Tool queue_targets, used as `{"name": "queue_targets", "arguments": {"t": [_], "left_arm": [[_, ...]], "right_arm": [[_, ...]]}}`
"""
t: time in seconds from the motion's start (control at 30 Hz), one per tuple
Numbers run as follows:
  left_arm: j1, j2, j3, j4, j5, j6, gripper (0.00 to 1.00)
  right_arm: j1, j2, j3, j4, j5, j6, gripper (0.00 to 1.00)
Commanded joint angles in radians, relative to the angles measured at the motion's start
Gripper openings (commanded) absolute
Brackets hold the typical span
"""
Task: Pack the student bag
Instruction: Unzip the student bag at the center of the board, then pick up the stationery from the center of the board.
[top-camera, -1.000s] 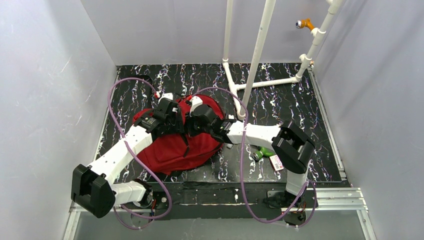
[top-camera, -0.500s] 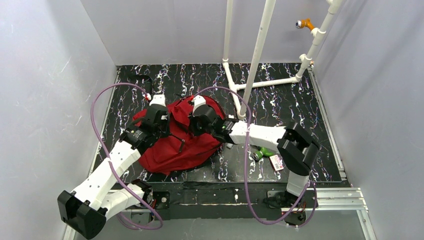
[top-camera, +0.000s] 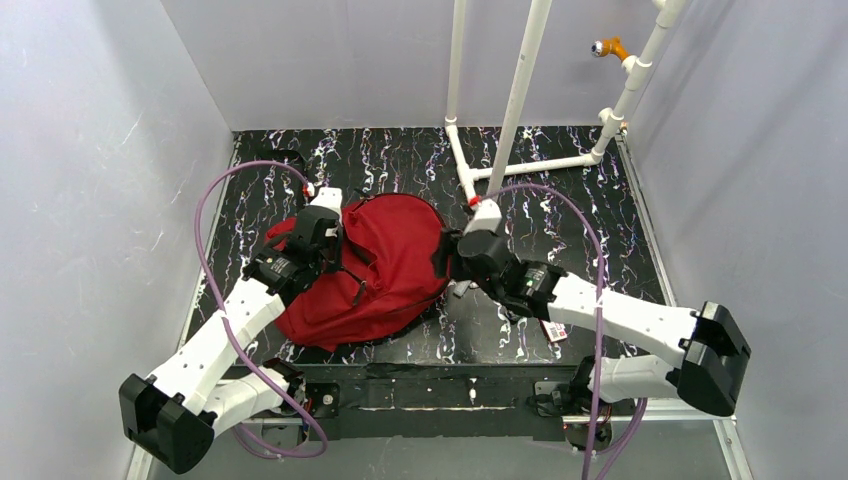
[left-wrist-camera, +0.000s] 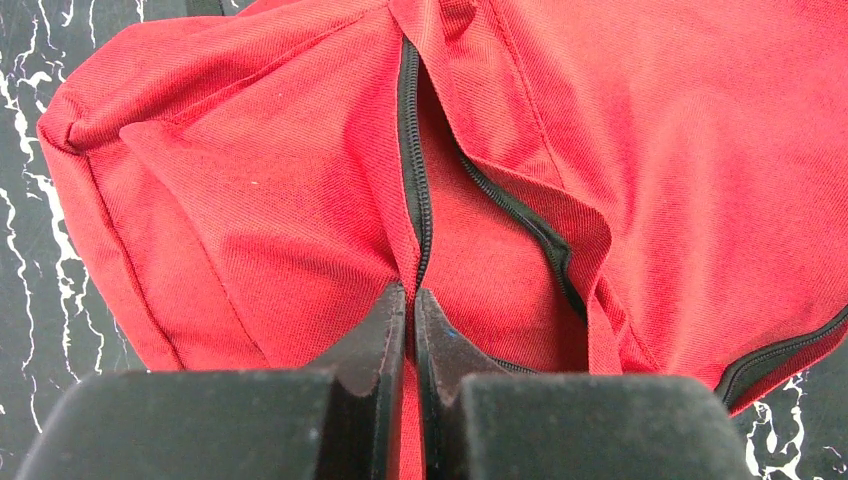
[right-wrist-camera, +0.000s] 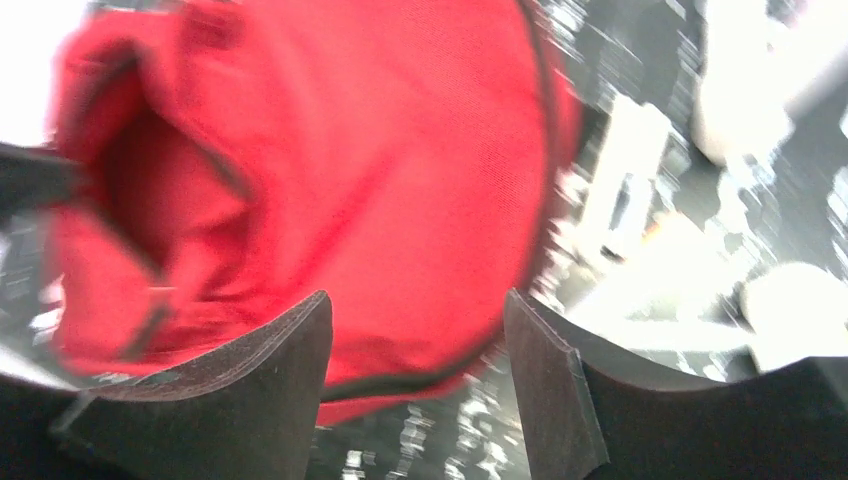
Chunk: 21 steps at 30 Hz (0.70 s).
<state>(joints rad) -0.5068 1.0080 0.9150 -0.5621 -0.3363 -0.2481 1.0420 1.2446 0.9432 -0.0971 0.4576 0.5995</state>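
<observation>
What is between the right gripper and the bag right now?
Nothing visible. The right gripper is open at the right edge of the bag, and its wrist view shows red fabric ahead of it. The left gripper is shut on the bag beside the zipper.

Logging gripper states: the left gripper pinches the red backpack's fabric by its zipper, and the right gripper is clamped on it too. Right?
Not quite. The right gripper is open, holding nothing, as the right wrist view shows. The left gripper does pinch the red backpack by its zipper.
</observation>
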Motion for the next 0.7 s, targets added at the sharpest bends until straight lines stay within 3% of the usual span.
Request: {"name": "queue_targets", "arguments": {"t": [0.0, 0.23, 0.4, 0.67], "left_arm": [[0.003, -0.011, -0.026, 0.052, -0.015, 0.040, 0.00], [0.004, -0.010, -0.033, 0.078, -0.014, 0.070, 0.00], [0.006, -0.024, -0.041, 0.079, -0.007, 0.064, 0.00], [0.007, -0.027, -0.047, 0.088, 0.006, 0.066, 0.00]], "right_arm": [[-0.010, -0.016, -0.129, -0.180, 0.272, 0.260, 0.72], [-0.083, 0.106, -0.088, -0.229, 0.275, 0.292, 0.69], [-0.124, 0.238, -0.067, -0.148, 0.231, 0.235, 0.55], [-0.128, 0.381, -0.011, -0.111, 0.251, 0.196, 0.54]]}}
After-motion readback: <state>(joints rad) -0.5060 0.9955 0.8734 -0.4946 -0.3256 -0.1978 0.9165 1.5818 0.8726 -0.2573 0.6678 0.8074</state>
